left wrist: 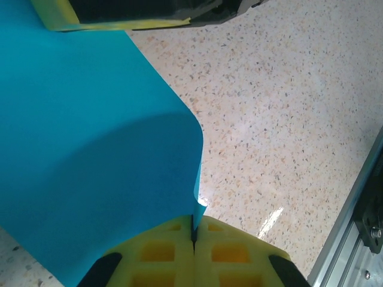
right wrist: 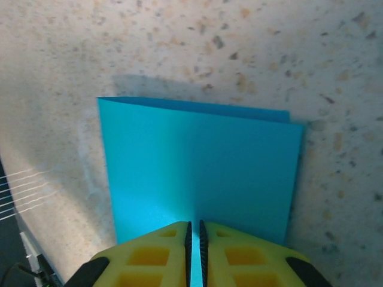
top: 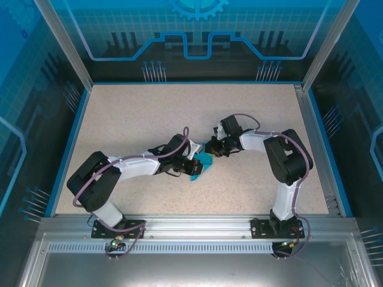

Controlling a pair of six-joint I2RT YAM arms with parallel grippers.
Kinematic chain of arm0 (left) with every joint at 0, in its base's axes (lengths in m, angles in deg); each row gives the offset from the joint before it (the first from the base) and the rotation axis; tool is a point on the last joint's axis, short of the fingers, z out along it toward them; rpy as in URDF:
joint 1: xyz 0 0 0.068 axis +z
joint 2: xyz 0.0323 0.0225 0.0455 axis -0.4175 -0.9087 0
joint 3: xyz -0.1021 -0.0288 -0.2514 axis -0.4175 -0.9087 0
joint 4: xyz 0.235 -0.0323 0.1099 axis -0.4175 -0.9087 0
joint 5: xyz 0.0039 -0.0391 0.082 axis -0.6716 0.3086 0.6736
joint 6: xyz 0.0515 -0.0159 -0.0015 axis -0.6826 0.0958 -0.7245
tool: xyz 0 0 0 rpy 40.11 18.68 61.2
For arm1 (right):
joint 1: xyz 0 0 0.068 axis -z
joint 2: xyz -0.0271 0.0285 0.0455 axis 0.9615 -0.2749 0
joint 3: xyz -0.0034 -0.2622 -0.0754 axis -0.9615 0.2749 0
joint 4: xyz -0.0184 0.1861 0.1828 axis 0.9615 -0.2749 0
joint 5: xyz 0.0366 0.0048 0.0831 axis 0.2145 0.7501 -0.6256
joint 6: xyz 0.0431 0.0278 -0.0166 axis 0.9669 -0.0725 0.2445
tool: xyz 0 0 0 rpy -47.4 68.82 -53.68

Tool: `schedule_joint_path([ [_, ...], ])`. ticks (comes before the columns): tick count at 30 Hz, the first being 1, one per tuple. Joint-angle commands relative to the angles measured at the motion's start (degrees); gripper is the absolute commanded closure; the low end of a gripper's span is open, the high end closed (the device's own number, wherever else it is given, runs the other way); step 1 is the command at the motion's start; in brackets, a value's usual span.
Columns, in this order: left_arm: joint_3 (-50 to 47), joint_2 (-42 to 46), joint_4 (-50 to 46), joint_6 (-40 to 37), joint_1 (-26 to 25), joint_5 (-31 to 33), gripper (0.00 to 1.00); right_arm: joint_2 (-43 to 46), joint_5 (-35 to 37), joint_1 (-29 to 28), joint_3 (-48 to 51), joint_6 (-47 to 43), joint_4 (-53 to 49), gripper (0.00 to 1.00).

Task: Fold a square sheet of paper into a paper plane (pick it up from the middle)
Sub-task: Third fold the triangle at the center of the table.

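**Item 1. Square sheet of paper** (right wrist: 197, 161), teal-blue. Count: one.
- Location: middle of the speckled surface (top: 131, 119), between the two tools.
- It appears to be lifted slightly, judging by the shadow beneath it in the right wrist view.
- Two layers show at the far edge, a little offset, so it is probably folded over once.
- No dart shape yet; the task looks to be at an early stage.

**Item 2. Left tool** (left wrist: 193, 230), yellow pads. Count: one.
- State: pads pressed together on the sheet's edge.
- The paper bows away from the grip in a soft curve.
- Likely purpose: anchoring one side so the sheet cannot slide while the other side is worked.

**Item 3. Right tool** (right wrist: 194, 230), yellow pads. Count: one.
- State: pads all but together, with a sliver of teal between them, over the folded sheet but not gripping it.
- Likely purpose: getting the two layers ready for creasing.

**Item 4. Arms.** Count: two, both reaching inward and meeting at the sheet.
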Motion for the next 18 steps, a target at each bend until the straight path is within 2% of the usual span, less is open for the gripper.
schedule_joint_path([
  [1, -0.41, -1.36, 0.53, 0.06, 0.98, -2.17, 1.0, -2.06, 3.47, -1.38, -2.38, -3.59, -5.66, 0.86],
  [9, 1.46, -3.74, -1.37, -0.03, 2.81, -2.71, 0.98, -3.85, 6.68, -2.53, -3.78, -7.63, -9.62, 0.87],
  [18, 3.18, -5.38, -3.6, -0.52, 4.5, -1.51, 0.96, -3.94, 6.95, -2.63, -5.02, -8.76, -10.95, 0.87],
])
